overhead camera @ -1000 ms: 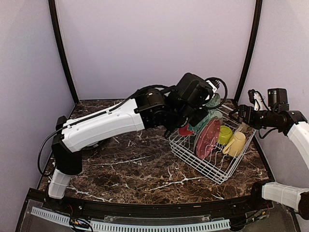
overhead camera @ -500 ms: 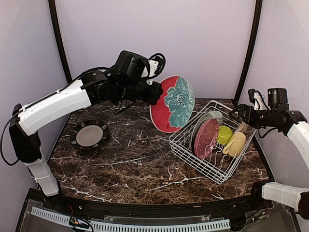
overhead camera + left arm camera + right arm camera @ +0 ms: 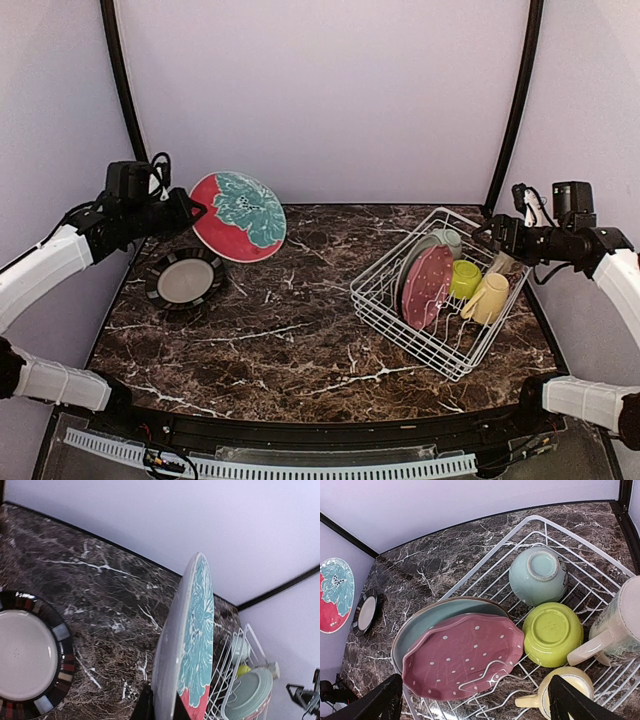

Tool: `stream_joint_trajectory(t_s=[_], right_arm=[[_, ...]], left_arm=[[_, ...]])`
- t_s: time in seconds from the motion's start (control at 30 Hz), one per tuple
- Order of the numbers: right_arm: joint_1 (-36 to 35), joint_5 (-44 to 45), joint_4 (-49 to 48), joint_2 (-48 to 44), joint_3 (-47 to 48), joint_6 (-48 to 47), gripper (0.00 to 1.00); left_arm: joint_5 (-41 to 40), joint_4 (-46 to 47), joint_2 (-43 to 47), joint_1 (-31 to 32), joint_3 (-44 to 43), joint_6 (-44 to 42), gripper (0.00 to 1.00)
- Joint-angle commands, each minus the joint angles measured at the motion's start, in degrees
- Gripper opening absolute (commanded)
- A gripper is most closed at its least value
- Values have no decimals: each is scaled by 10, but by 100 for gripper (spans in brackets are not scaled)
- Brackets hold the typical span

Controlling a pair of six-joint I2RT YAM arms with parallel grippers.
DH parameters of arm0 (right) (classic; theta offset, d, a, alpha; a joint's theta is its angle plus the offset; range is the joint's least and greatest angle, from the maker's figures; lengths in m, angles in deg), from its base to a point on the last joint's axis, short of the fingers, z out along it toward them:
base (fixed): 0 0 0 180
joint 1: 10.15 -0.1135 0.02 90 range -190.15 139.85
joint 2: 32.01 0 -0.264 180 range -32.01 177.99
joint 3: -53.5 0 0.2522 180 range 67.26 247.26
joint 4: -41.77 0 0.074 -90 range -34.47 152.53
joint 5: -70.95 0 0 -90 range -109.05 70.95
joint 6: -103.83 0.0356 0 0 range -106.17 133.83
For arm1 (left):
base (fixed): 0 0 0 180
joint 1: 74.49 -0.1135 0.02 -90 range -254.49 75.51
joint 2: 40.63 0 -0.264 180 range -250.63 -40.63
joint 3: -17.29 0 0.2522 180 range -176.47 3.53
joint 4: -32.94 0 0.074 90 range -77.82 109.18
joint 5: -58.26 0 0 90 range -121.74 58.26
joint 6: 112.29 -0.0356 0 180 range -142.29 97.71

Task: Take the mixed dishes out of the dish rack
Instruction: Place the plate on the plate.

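Note:
My left gripper [image 3: 185, 212] is shut on the rim of a red plate with a teal flower [image 3: 238, 216], held on edge in the air at the far left. In the left wrist view that red plate [image 3: 192, 640] rises from between my fingers [image 3: 145, 705]. Below it a dark plate [image 3: 185, 280] lies flat on the table. The white dish rack [image 3: 405, 335] at the right holds a pink dotted plate [image 3: 465, 655], a grey-green plate [image 3: 435, 620], a mint bowl [image 3: 537, 575], a lime bowl [image 3: 552, 632], a yellow mug [image 3: 565, 692] and a cream mug [image 3: 620, 625]. My right gripper [image 3: 477, 690] hangs open above the rack.
The marble table [image 3: 300, 340] is enclosed by pale walls at the back and both sides, with black posts [image 3: 125, 100] in the corners. The dark plate [image 3: 27, 655] lies close to the left wall. The rack stands at an angle near the right wall.
My left arm has lifted the red plate out of the rack and swung it across to the far left, above the dark plate. The right arm has stayed still.

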Motion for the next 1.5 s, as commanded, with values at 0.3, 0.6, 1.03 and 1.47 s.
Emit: stream_joint_trajectory(t_s=[0.3, 0.6, 1.03, 1.47], right_arm=[[-3, -5, -18, -2, -10, -1, 99], [-3, 1, -12, -8, -10, -2, 99], [-4, -6, -22, -3, -15, 4, 99], [-3, -7, -26, -3, -15, 7, 99]], left_arm=[[212, 454, 147, -315, 372, 290, 1], [201, 577, 85, -401, 480, 301, 1], [198, 544, -4, -402, 446, 249, 1], [226, 513, -76, -402, 410, 236, 1]])
